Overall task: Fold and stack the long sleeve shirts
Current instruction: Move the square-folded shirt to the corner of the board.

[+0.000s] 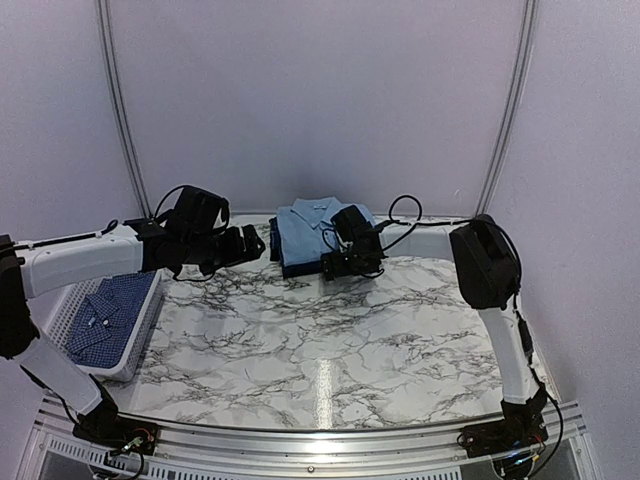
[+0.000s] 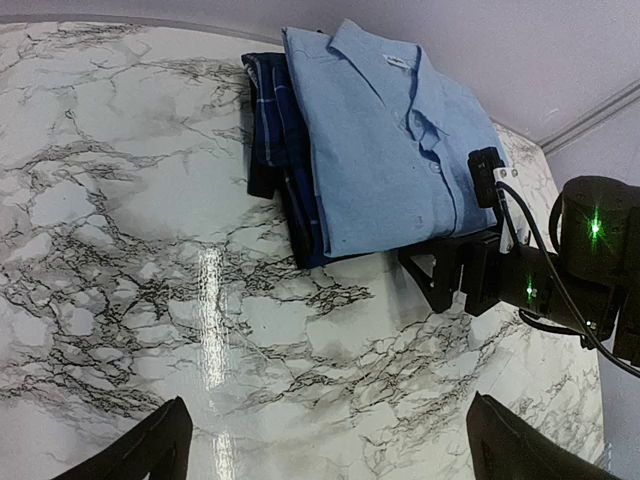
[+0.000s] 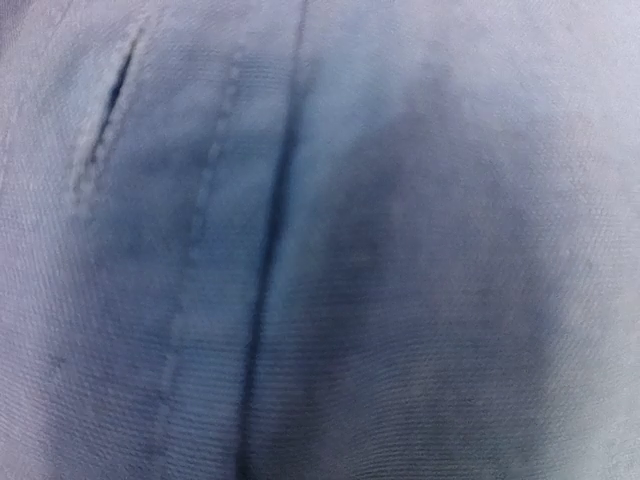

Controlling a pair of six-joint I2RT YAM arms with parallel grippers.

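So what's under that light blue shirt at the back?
A folded dark navy plaid shirt, its edge peeking out beside the light blue shirt. Most of it is covered, so anything further beneath is hidden.

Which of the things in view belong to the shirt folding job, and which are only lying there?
Belong to the job:
light blue shirt, folded, on top
navy plaid shirt, under it
blue checked shirt, in the white basket

Only there:
white basket
marble-patterned table

Glossy marbled table [image 1: 330,340]; matt woven light blue shirt [image 2: 380,150]; basket [image 1: 145,325] probably plastic.
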